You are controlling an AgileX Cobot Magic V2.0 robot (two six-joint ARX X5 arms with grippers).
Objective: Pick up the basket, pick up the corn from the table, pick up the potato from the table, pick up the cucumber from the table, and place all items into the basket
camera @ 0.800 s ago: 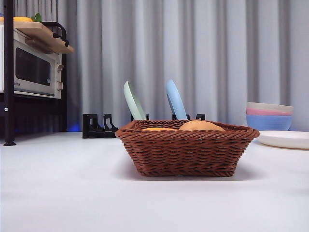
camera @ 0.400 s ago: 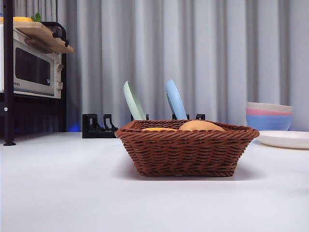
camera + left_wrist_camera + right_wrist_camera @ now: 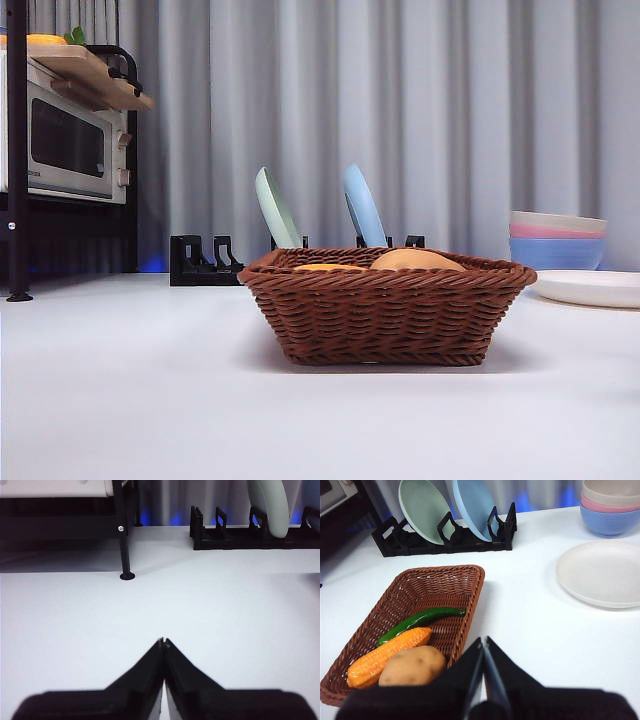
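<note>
Grey curtain behind, white bench. Nothing but my left arm moved over last second. Basket holds corn, potato at its 5 o'clock, cucumber alongside. My left jaws closed, empty; right jaws closed, empty. Task looks done.

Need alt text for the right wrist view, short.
A wicker basket on a white table holds the corn, potato and cucumber. The right gripper is shut beside the basket, holding nothing. Behind: a plate rack, a white plate and stacked bowls.
</note>
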